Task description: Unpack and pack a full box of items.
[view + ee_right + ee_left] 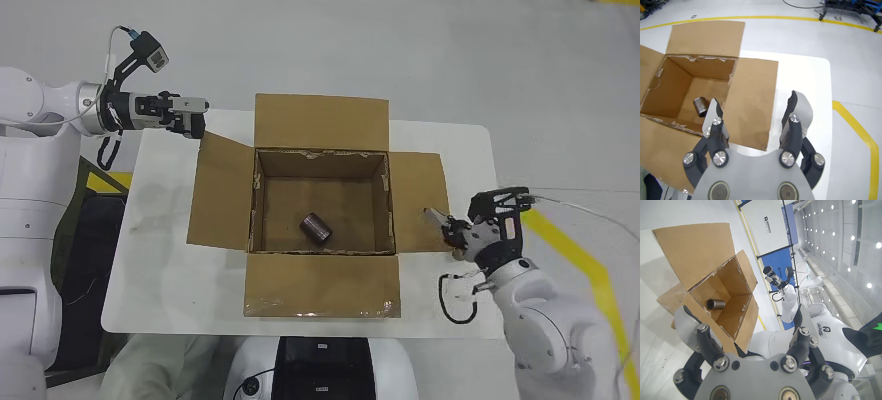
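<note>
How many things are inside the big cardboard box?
1. A dark metal cylinder lies on its side on the floor of the box, near the middle. The top view shows almost the whole floor, so little could be hidden.

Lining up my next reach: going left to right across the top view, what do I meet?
left gripper, open → left box flap, folded out → metal cylinder → right box flap, folded out → right gripper, open

A white table (160, 250) stands beside yellow floor lines (565, 243).
</note>
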Available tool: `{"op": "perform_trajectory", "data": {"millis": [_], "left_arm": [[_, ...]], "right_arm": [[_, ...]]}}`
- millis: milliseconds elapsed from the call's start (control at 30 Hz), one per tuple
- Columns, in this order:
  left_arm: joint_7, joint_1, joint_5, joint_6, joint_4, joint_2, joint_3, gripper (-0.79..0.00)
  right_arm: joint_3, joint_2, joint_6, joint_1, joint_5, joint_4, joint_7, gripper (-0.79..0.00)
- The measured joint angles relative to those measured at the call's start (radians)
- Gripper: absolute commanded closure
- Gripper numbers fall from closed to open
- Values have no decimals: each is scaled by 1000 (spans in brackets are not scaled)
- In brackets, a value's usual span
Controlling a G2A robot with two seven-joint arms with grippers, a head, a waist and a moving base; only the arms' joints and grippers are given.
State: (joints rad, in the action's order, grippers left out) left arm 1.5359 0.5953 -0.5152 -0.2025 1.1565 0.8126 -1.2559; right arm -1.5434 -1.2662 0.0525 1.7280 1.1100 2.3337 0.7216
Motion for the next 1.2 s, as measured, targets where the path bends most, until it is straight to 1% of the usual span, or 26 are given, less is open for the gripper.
{"op": "perform_trajectory", "data": {"millis": [200,367,400,533,700,1200], "left_arm": [[0,0,0,0,0,0,0,-785],[0,0,0,0,0,0,0,-785],[0,0,0,0,0,0,0,-785],[0,0,0,0,0,0,0,-785],[0,0,0,0,0,0,0,-785],[0,0,0,0,0,0,0,-785]], "right_arm": [[109,0,47,-70,34,-38,16,-702],[164,0,68,-119,33,-69,28,-785],[170,0,72,-125,34,-73,30,-785],[177,1,77,-139,24,-79,26,-785],[147,3,61,-118,-13,-62,3,-785],[148,3,61,-119,-12,-62,3,-785]]}}
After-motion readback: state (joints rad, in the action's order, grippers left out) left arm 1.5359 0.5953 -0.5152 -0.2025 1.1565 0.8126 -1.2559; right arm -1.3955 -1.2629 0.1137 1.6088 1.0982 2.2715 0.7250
